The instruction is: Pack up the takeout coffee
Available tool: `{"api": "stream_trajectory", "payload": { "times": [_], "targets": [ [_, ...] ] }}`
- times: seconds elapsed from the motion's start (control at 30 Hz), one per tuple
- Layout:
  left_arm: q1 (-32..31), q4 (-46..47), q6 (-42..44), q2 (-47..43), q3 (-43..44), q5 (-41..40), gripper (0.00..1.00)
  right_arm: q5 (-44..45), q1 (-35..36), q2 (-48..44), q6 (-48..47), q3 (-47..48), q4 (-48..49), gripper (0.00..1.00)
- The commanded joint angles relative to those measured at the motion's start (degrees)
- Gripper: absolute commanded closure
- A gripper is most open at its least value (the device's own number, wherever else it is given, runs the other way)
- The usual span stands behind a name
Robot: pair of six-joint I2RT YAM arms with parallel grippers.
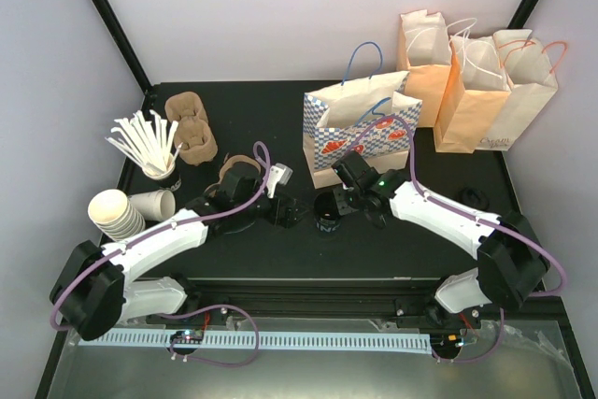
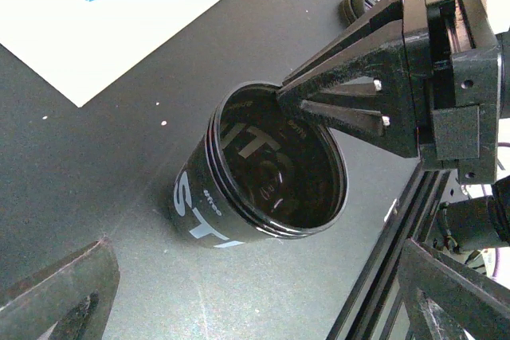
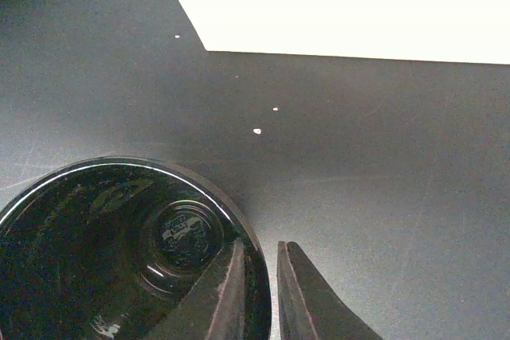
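The right gripper [image 3: 261, 246] had its two fingers drawn almost together astride the rim of the black cup [image 3: 119, 260], one finger inside the open mouth and one outside the wall; whether they actually pinched the wall cannot be told. The left gripper [image 1: 287, 210] stood spread wide, the cup just ahead of its fingertips and untouched. The cup stood on the black table [image 1: 243, 240], near the blue-checked paper bag [image 1: 360, 133].

top camera overlooks the table [image 1: 243, 109]; both wrist cameras closely share the cup [image 2: 263, 166].
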Motion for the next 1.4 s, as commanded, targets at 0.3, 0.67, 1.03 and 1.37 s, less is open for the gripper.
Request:
{"api": "stream_trajectory", "payload": {
  "times": [0.3, 0.67, 1.03, 1.37],
  "targets": [
    [0.1, -2.0, 1.5, -0.1, 3.5, 0.2, 0.02, 3.4, 1.0, -1.5, -1.9, 2.2, -2.3, 0.95],
    [0.2, -5.7, 0.4, -0.4, 5.9, -1.3, 0.02, 3.5, 1.5, -4.0, -2.6, 5.5, -5.8, 0.98],
    [1.3, -8.8, -0.4, -1.6, 7.4, -2.7, 0.02, 5.4, 3.2, -8.8, -4.0, 3.7, -2.0, 0.98],
    [2.1, -10.4, -1.7, -1.9, 7.1, -3.7, 0.03, 5.0, 3.5, -8.0, -2.7, 5.9, -4.5, 0.99]
  ]
}}
